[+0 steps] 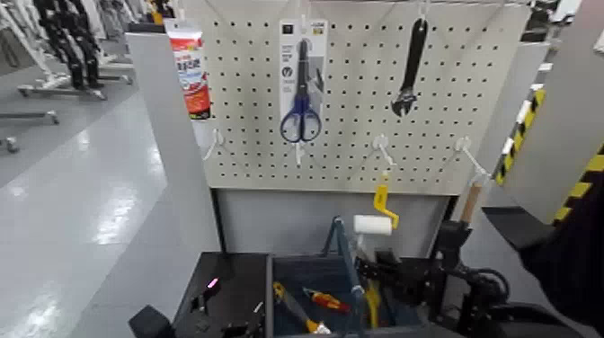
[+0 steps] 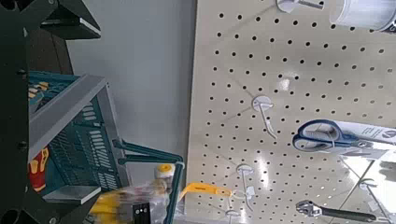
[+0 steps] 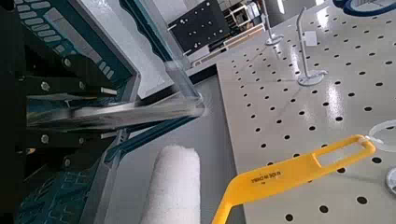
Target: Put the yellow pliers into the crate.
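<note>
Your right gripper [image 1: 382, 279] sits low over the crate [image 1: 306, 274], beside its raised hoop handle; its fingers are only slightly open. The yellow pliers [image 1: 372, 304] show as a yellow strip inside the crate just under that gripper, near a red-and-yellow screwdriver [image 1: 325, 300]. The paint roller [image 1: 373, 225] hangs from the pegboard [image 1: 359, 90] just above. Your left gripper [image 1: 153, 322] rests low at the left, fingers open.
</note>
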{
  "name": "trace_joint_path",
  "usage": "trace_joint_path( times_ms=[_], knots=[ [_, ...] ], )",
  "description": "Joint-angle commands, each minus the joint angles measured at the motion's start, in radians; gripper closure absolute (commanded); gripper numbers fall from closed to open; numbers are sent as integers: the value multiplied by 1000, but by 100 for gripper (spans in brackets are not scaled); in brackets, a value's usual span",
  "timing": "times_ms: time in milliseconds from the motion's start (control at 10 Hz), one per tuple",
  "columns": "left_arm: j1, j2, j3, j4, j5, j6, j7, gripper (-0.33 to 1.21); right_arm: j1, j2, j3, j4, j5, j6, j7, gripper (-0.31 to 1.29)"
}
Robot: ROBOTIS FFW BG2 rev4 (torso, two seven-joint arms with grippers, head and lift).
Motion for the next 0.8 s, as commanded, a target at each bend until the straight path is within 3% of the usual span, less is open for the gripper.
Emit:
trace_joint_path(
  times_ms=[100, 600, 800],
  knots=[
    [1, 0, 0, 0, 0, -2, 0, 13, 1, 1, -12, -9, -6, -3, 0, 11],
    [1, 0, 2, 0, 0, 1, 0, 13, 19, 10, -20, -37, -28, -36, 0, 13],
    [1, 2, 3, 1, 0, 1, -2, 13, 79, 25, -23, -133, -29, -69, -55, 13]
  ],
)
